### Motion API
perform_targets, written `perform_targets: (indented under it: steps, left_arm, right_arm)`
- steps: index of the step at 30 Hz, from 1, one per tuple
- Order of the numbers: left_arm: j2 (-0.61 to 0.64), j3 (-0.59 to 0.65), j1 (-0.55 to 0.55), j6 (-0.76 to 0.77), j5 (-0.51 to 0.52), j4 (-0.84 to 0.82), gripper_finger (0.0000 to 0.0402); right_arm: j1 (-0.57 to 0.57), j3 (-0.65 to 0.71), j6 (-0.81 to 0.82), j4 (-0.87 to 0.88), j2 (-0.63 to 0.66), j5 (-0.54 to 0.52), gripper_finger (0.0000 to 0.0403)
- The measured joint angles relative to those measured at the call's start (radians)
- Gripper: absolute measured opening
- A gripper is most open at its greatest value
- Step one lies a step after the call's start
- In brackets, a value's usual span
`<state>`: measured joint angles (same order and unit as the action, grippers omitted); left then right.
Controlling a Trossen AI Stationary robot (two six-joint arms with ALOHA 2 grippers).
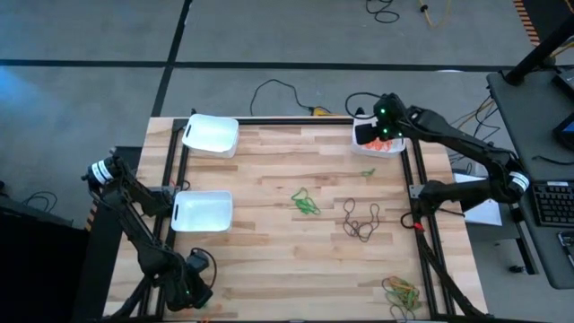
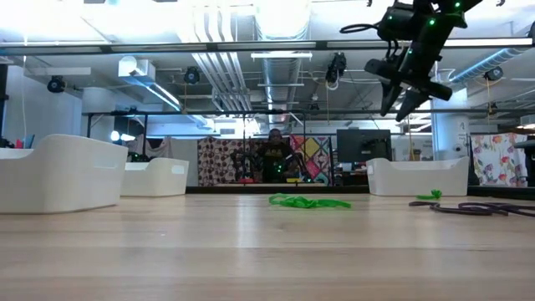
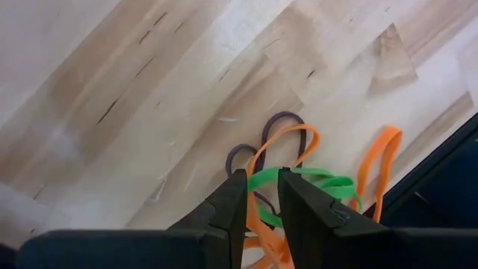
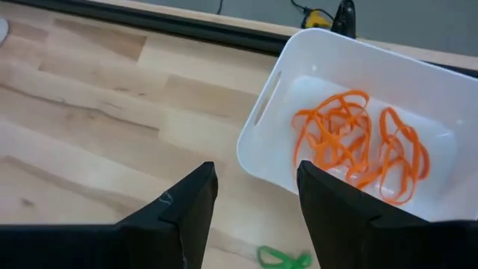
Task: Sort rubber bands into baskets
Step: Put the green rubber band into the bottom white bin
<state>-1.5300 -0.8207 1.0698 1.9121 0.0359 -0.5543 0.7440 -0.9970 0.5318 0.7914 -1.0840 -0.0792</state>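
Orange rubber bands (image 4: 357, 146) in far-right basket (image 4: 299, 67)

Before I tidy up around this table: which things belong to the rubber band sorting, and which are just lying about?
Part of the job:
- orange bands in the far right basket
- two left baskets
- green bands
- dark bands
- mixed pile
- bands at the left gripper
- right gripper, open

Lying about:
- floor cables
- keyboard

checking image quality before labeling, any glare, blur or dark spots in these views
Low view: bright ceiling lights glare, right gripper shows dark against them. Left wrist view: table washed pale toward one corner. Right wrist view: near jaws soft, orange rubber bands in the basket sharp.
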Motion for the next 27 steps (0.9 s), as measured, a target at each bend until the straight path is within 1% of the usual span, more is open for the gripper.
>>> perform_targets:
  steps: [5,9,21,27]
  left_arm:
    - [-0.010,0.001,0.000,-0.018,-0.004,0.007,0.0063]
    - [-0.022,0.001,0.000,-0.033,-0.026,0.011,0.0063]
    - [-0.034,0.005,0.000,-0.070,-0.023,-0.004,0.0062]
    - [-0.034,0.006,0.000,-0.071,-0.022,0.006,0.0049]
  right_arm:
    - [-0.019,0.000,0.029,-0.002,-0.005,0.000,0.0178]
    - [-0.025,0.000,0.037,-0.003,-0.005,0.000,0.0178]
    - [-0.026,0.000,0.047,-0.004,-0.005,-0.001,0.0178]
    - [-0.026,0.000,0.044,-0.004,-0.005,-0.002,0.0178]
